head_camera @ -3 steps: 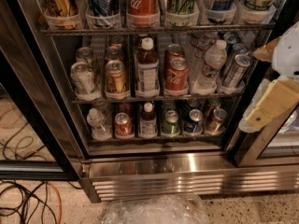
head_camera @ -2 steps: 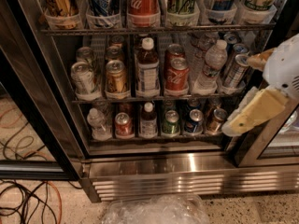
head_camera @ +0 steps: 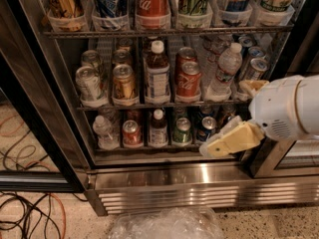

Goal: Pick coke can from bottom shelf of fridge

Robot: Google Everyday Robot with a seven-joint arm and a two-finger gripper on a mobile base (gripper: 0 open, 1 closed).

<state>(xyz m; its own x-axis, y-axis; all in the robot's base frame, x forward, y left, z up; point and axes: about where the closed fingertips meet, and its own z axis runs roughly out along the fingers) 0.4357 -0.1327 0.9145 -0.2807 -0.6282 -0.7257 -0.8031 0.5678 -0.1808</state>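
Observation:
The fridge (head_camera: 199, 193) stands open in front of me with wire racks full of drinks. On the bottom shelf (head_camera: 149, 149) the red coke can (head_camera: 131, 132) stands second from the left, between a clear bottle (head_camera: 104, 131) and a brown bottle with a white cap (head_camera: 158, 128). A green can (head_camera: 182, 131) and a blue can (head_camera: 205, 128) stand to the right. My gripper (head_camera: 227, 123) reaches in from the right on a white arm (head_camera: 286, 108). It is open and empty at the shelf's right end, well right of the coke can. Its lower finger (head_camera: 232, 141) hides the rightmost lane.
The middle rack holds cans and bottles, among them red cans (head_camera: 188, 80). The dark door frame (head_camera: 35, 118) stands at the left. Cables (head_camera: 30, 218) lie on the floor at the left. A clear plastic bag (head_camera: 164, 225) lies before the louvred base.
My gripper has moved left and down, from beside the fridge's right frame to the front of the bottom shelf's right end. The drinks have not moved.

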